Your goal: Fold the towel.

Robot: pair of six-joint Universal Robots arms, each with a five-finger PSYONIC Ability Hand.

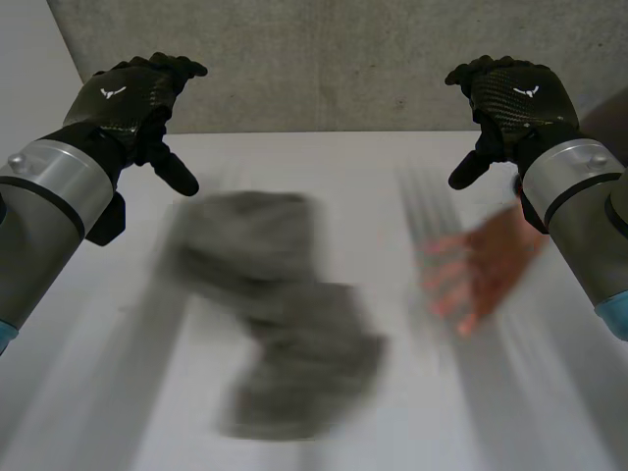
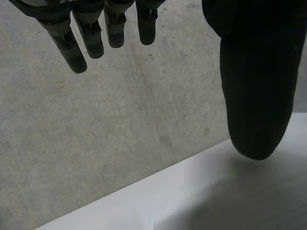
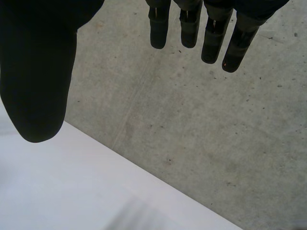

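Left hand [image 1: 137, 98] is held above the far-left of the worktop [image 1: 549, 412], fingers loosely extended, nothing grasped. In its wrist view the left hand [image 2: 254, 86] is seen with its thumb apart from the fingers and a concrete wall [image 2: 120, 134] behind. Right hand [image 1: 510, 98] is mirrored at far right, likewise released and empty. This is confirmed in its own view, where the right hand [image 3: 38, 72] is spread with nothing between thumb and fingers.

The towel [image 1: 280, 314], grey and crumpled, lies on the worktop around the middle, somewhat left of centre. Its long axis runs diagonally from far-left to near-right. It lies nearward and rightward of the left hand, and well left and nearward of the right hand. The left hand is judged the nearer, its thumb well above the towel's far-left end (corners and edges cannot be made out). A person's hand [image 1: 481, 270] is seen low over the worktop at right, between the towel and the right arm.

Counted: one towel, two robot hands, one person's hand. Folding is not yet begun.
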